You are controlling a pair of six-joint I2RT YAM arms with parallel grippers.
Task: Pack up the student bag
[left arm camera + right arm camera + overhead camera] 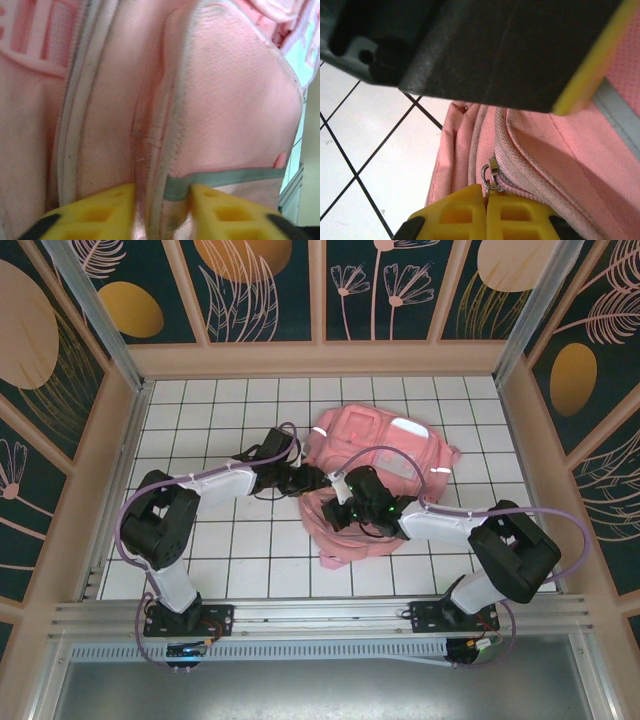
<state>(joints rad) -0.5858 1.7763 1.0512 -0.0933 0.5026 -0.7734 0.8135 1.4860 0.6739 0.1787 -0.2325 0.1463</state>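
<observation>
The student bag (pixel 400 455) lies centre-right on the bench (pixel 200 410). My left gripper (pixel 162 212) pinches its trimmed edge; my right gripper (pixel 486 210) is clamped on the zip pull (pixel 490 177). I judge it's zip work: next, a steady pull along the track.

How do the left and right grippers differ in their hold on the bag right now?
Left gripper: fingers apart, a thick fold of the student bag filling the gap. Right gripper: fingers pressed together, pinching only the small metal zipper pull. Both have yellow fingers and grip the bag.
</observation>
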